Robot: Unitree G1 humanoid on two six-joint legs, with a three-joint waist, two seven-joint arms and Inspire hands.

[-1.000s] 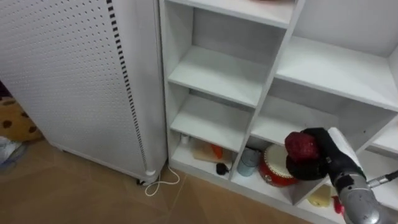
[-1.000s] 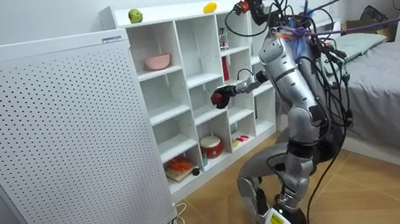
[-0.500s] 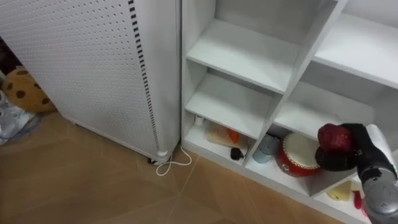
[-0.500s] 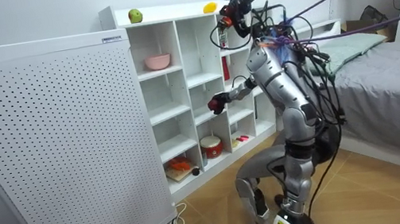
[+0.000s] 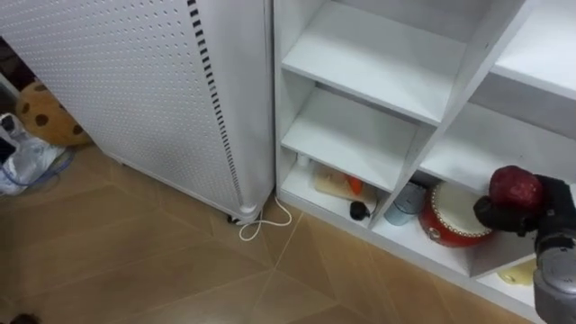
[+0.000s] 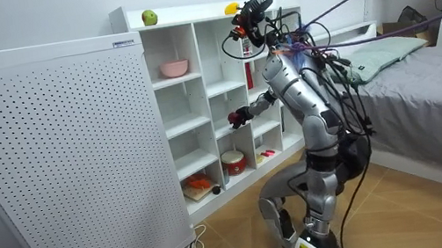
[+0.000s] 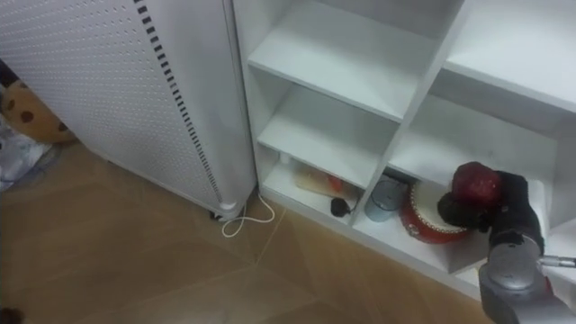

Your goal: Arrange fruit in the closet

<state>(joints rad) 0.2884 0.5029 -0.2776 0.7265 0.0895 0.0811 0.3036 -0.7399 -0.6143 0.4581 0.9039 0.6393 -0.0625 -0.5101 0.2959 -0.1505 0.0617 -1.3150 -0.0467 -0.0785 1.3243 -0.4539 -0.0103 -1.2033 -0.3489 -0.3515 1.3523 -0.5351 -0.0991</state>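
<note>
Carrying: your right hand (image 5: 551, 211), lower right, is curled round the red fruit (image 5: 515, 187); next, set it on a closet shelf (image 5: 378, 61).

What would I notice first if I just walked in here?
Probably the dark red fruit gripped in the robot's right hand, held in front of the lower compartments of the white shelf unit. Next, the big white perforated panel left of the shelves, and a red toy drum in a bottom compartment.
</note>
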